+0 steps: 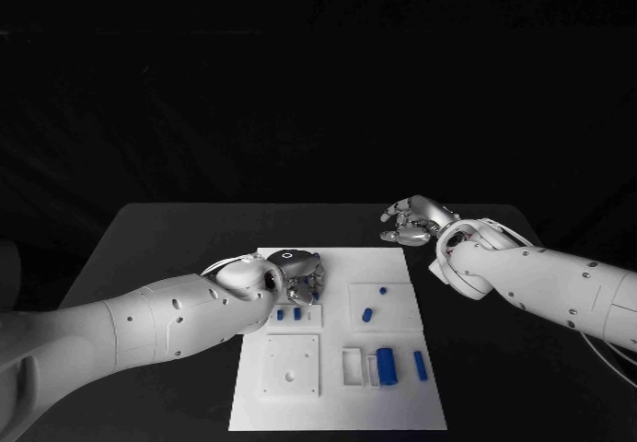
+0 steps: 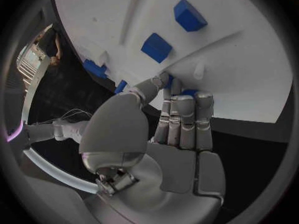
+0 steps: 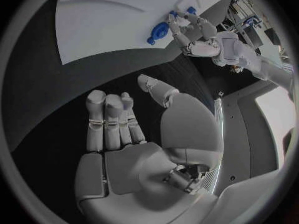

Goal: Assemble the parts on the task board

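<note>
From my station the job looks early. The task board (image 1: 339, 345) lies flat at the middle of the bench (image 1: 173, 230), and the parts are spread over it: two small blue pieces (image 1: 288, 314) fitted in a raised tile at about nine o'clock from the board's centre, two more blue pieces (image 1: 375, 304) on the neighbouring tile toward two o'clock, a large blue block (image 1: 385, 366) beside a white frame (image 1: 352, 365) at about five o'clock, and a slim blue bar (image 1: 420, 365) just beyond it. A square white plate (image 1: 290, 365) at seven o'clock carries no blue piece that I can make out. I judge that much of the fitting is left.

My left hand (image 1: 295, 273) sits over the board's eleven o'clock corner, fingers (image 2: 181, 119) pressed together and pointed down at the board's edge, with a bit of blue right at the tips; I cannot tell whether it pinches that piece or only touches it. My right hand (image 1: 418, 221) hovers off the board at one o'clock above bare bench, fingers (image 3: 109, 119) loosely curled, nothing in it.

The bench is matte black, the room behind it dark.
</note>
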